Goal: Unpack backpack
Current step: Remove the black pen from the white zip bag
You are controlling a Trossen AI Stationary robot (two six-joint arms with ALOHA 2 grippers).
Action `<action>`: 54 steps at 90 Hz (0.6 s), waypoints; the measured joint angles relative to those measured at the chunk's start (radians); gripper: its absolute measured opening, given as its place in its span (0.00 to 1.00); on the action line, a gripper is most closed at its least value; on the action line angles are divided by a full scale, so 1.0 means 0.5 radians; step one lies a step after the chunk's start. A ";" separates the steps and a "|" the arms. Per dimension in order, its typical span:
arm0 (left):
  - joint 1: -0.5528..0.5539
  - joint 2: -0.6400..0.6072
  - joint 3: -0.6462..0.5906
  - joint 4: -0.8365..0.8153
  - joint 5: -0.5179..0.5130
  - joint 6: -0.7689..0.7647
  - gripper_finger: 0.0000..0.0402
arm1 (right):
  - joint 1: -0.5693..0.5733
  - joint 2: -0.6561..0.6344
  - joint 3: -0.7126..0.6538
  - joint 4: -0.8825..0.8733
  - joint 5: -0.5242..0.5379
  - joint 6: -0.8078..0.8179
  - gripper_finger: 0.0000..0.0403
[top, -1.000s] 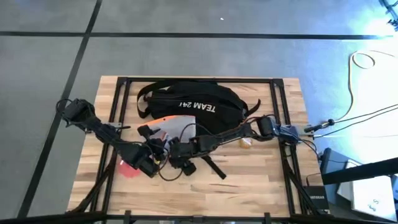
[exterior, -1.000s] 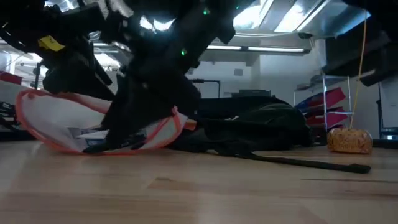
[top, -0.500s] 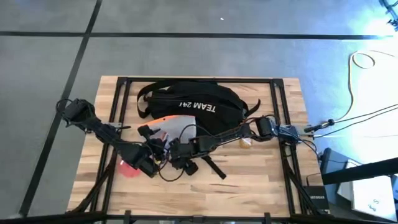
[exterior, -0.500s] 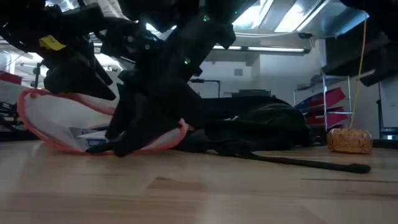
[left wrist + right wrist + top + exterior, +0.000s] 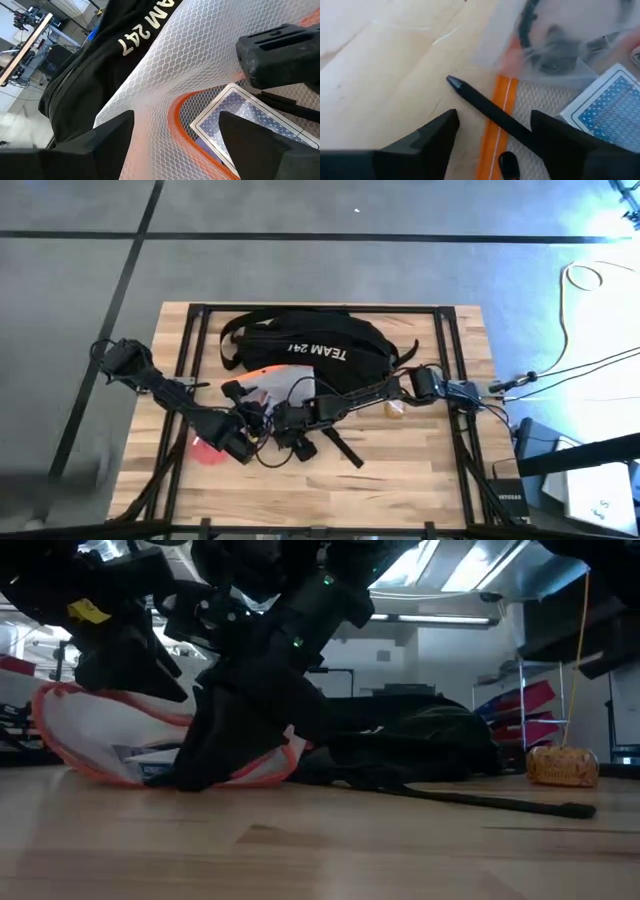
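Orange-trimmed pouch [image 5: 110,745] unmoved, right end effector [image 5: 296,442] nudged lower over it

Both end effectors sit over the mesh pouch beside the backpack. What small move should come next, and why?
Probably draw the mesh pouch farther clear of the backpack. It still lies against the backpack's front, while the left end effector and right end effector, both open, hover at its orange trim, the card box still inside.

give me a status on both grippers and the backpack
Left gripper open over translucent mesh pouch with orange trim. Right gripper open at pouch edge. Black fabric backpack behind, untouched. Black pen crosses pouch edge.
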 joint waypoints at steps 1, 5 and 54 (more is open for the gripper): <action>0.000 0.000 0.000 0.000 0.000 0.000 0.70 | 0.002 0.000 0.000 0.000 -0.002 0.000 0.55; 0.000 0.000 0.000 0.000 0.000 0.000 0.70 | 0.010 0.001 -0.001 -0.004 -0.004 0.000 0.50; -0.001 0.000 0.000 0.000 0.002 0.001 0.70 | 0.094 0.009 -0.006 0.060 0.035 0.047 0.13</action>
